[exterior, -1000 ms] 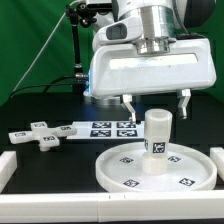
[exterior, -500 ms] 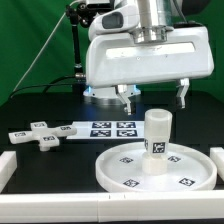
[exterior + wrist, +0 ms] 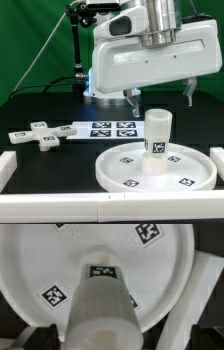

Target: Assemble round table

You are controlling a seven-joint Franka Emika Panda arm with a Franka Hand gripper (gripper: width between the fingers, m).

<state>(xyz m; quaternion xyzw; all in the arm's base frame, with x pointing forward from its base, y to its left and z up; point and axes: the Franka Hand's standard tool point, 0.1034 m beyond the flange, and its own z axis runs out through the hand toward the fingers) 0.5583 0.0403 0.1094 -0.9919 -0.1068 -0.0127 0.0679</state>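
Note:
The round table's large rimmed disc (image 3: 112, 172) lies flat at the front of the table. The short cylinder leg (image 3: 157, 138) stands upright on its centre, a tag on its side. My gripper (image 3: 163, 96) hangs open just above the leg, one finger on each side, touching nothing. The cross-shaped foot (image 3: 38, 133) lies apart toward the exterior view's left. In the wrist view I look down the leg (image 3: 103, 308) onto the disc (image 3: 55, 258). My gripper (image 3: 122, 336) there shows dark fingertips (image 3: 40, 335) well clear of the leg.
The marker board (image 3: 108, 128) lies between the foot and the disc. White rails run along the front edge (image 3: 110, 206) and at both sides (image 3: 6, 166). The arm's base (image 3: 100, 95) stands behind, before a green backdrop.
The gripper has drifted slightly to the exterior view's right. The leg stays standing on the disc.

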